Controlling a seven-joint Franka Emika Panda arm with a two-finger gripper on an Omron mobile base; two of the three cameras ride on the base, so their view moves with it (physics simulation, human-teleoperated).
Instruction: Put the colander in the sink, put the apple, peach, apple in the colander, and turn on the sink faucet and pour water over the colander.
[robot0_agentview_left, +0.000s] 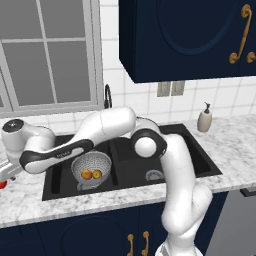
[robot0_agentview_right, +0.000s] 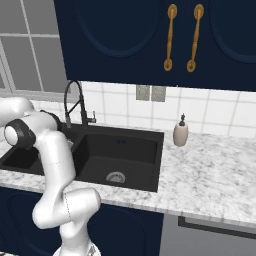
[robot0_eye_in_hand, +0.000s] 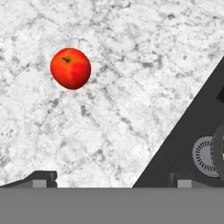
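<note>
Silvery and perforated all over, the colander (robot0_agentview_left: 91, 170) sits in the left basin of the matte black sink (robot0_agentview_left: 197, 155), and two fruits rest in its bottom: one reddish (robot0_agentview_left: 86, 174), one more orange-yellow (robot0_agentview_left: 97, 174), touching or nearly so. At this size I would not swear which is the apple and which the peach. The other apple (robot0_eye_in_hand: 70, 68), glossy red with a small dark stem dimple, lies on the grey-veined white marble counter (robot0_eye_in_hand: 131, 65), ahead of the hand and off toward one fingertip's side, apart from the sink edge. In the hand view a dark corner of the basin and a round steel drain (robot0_eye_in_hand: 204, 156) lie on the opposite side.

The white arm rises in front of the cabinets, bends at a dark elbow over the sink divider, and reaches out long and low across the left basin to the counter beyond it. The gripper (robot0_eye_in_hand: 111, 180) hangs above the marble, its fingers spread wide with nothing between them. The black gooseneck faucet (robot0_agentview_right: 75, 102) stands behind the sink.
</note>
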